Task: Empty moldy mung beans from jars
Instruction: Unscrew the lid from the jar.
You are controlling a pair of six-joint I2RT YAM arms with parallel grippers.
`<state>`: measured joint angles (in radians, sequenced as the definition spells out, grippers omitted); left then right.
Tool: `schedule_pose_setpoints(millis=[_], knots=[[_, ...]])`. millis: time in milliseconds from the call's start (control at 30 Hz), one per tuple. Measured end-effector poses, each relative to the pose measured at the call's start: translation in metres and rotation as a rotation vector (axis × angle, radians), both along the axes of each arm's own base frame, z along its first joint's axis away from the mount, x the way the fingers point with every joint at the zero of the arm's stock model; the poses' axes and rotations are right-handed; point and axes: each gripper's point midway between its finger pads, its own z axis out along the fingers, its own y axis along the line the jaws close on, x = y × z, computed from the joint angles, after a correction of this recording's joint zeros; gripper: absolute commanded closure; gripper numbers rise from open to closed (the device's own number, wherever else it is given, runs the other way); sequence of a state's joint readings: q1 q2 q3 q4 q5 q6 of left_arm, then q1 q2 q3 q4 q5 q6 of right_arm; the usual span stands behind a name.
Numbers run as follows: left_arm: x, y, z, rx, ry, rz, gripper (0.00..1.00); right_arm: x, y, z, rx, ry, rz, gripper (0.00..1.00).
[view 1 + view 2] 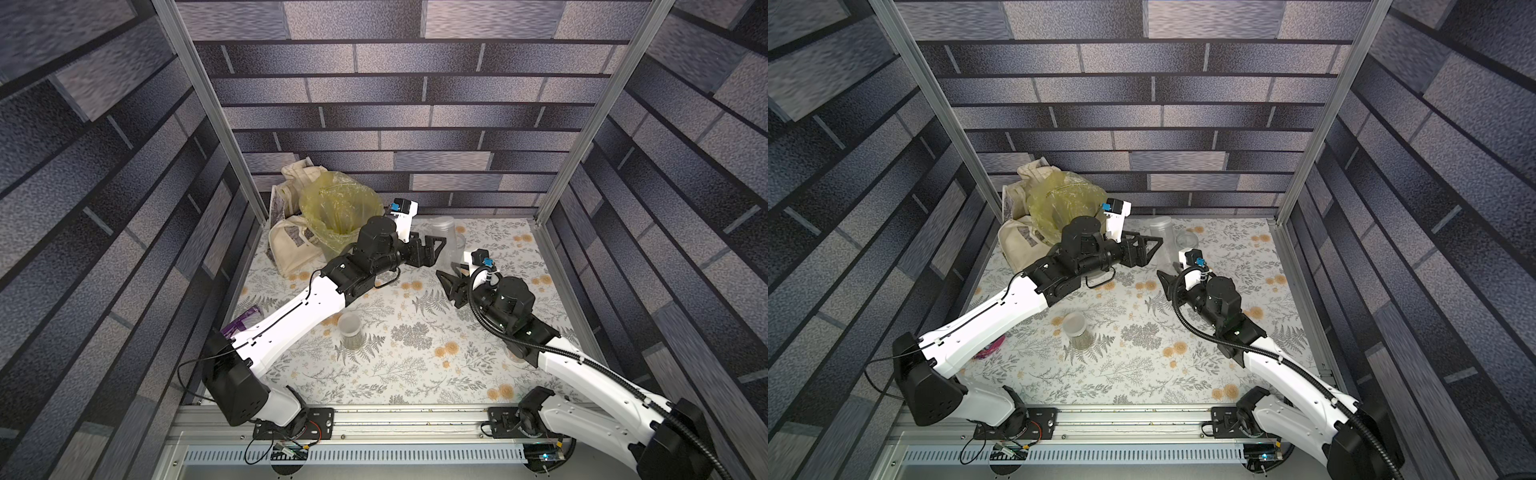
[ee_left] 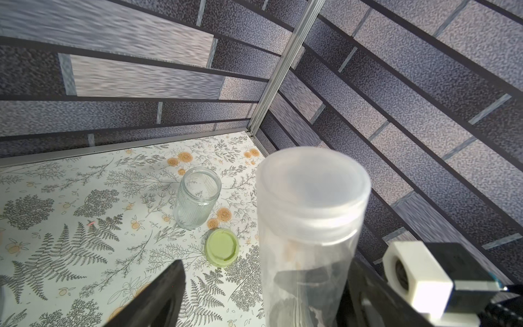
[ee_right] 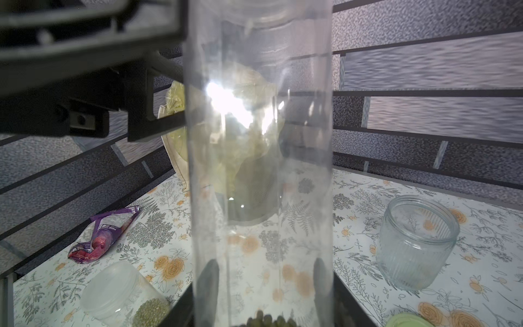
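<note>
Right fingers [image 3: 181,311], mostly cropped, around tall jar [image 3: 259,170]

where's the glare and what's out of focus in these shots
Right wrist view: white glare on the tall jar, blurred up close. Left wrist view: its lid soft, ribbed jar sharper, wall lines bent. Both top views: evenly lit, fairly sharp.

Both top views looked steeply down on the whole desk [image 1: 415,374]. Wrist cameras sat close behind left gripper [image 2: 266,263] and right gripper [image 3: 264,283], sharing the tall jar [image 2: 308,226].
</note>
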<state>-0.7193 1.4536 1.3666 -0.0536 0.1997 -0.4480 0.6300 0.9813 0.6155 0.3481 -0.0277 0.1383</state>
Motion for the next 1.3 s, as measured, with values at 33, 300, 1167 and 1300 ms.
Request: schedule_pose_setpoints(millis=[33,300,1167,1300], knots=[[0.001,0.003,-0.003,-0.009,0.005,-0.003,0.01,0.0,0.0,0.0,0.002,0.004,-0.001,0.62],[-0.007,0.028,0.023,-0.113,-0.074,-0.012,0.0,-0.008,0.01,-0.001,0.009,0.017,0.071,0.59],[-0.046,0.035,0.047,-0.162,-0.253,-0.195,0.26,-0.069,0.06,0.013,0.119,0.042,0.568,0.6],[-0.045,0.033,0.046,-0.168,-0.238,-0.205,0.3,-0.069,0.06,0.012,0.118,0.043,0.568,0.59]])
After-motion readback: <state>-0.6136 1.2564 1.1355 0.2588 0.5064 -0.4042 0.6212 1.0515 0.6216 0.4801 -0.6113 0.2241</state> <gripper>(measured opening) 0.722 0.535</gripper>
